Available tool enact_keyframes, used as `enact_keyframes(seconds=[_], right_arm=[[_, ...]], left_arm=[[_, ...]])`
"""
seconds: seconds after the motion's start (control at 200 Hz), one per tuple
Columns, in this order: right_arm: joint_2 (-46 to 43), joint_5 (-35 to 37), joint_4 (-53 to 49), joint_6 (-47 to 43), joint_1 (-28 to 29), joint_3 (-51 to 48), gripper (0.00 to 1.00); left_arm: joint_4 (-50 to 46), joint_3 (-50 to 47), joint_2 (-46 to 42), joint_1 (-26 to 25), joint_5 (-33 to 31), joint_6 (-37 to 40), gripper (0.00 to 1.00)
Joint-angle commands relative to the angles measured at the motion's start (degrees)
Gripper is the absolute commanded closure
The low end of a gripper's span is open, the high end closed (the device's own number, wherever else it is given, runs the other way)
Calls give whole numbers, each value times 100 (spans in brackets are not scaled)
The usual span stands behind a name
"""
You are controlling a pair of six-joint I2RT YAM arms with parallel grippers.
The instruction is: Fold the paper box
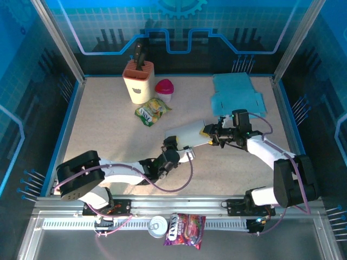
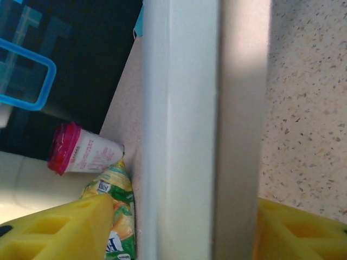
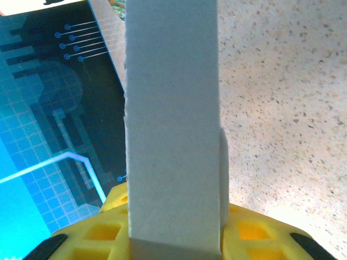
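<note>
Bare tabletop (image 1: 103,135) lay open down the left side. The paper box (image 1: 187,133) blocked the centre. A knife block (image 1: 139,81), pink-lidded cup (image 1: 165,89) and snack packet (image 1: 152,111) crowded the back, with blue sheets (image 1: 237,93) at back right.

- My right pincer (image 3: 173,238) clamps the white paper box (image 3: 172,108), with one yellow finger (image 3: 89,235) on each side.
- Speckled surface (image 3: 282,97) lies right of the box.
- A blue patterned wall (image 3: 49,135) stands left.

Arms converge; right gripper (image 1: 208,136) clamps the paper box (image 1: 188,131), left gripper (image 1: 177,144) straddles it with jaws apart.
</note>
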Motion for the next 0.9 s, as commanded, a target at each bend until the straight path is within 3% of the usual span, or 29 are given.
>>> enact_keyframes(seconds=[0.0, 0.145, 0.3, 0.465, 0.57, 0.695, 0.895], right_arm=[[-77, -191, -358, 108, -128, 55, 76], [-99, -277, -168, 248, -262, -41, 69], [-377, -231, -376, 7, -495, 26, 47], [-1362, 426, -1384, -979, -885, 288, 32], [-2085, 1285, -2106, -1963, -941, 543, 31], [-2767, 2348, -2492, -3003, -785, 570, 36], [-3502, 2937, -2180, -4400, -4, 71, 47]], left_arm=[[241, 309, -37, -45, -154, 340, 48], [-586, 430, -300, -67, 192, 58, 62], [-1667, 515, -798, -64, 665, -393, 64], [-3819, 1086, -1379, -7, 1445, -1229, 62], [-5214, 1615, -1525, 206, 2427, -2042, 61], [-6078, 1961, -1493, 340, 3116, -2541, 63], [-6681, 2242, -1224, 734, 4009, -2591, 64]])
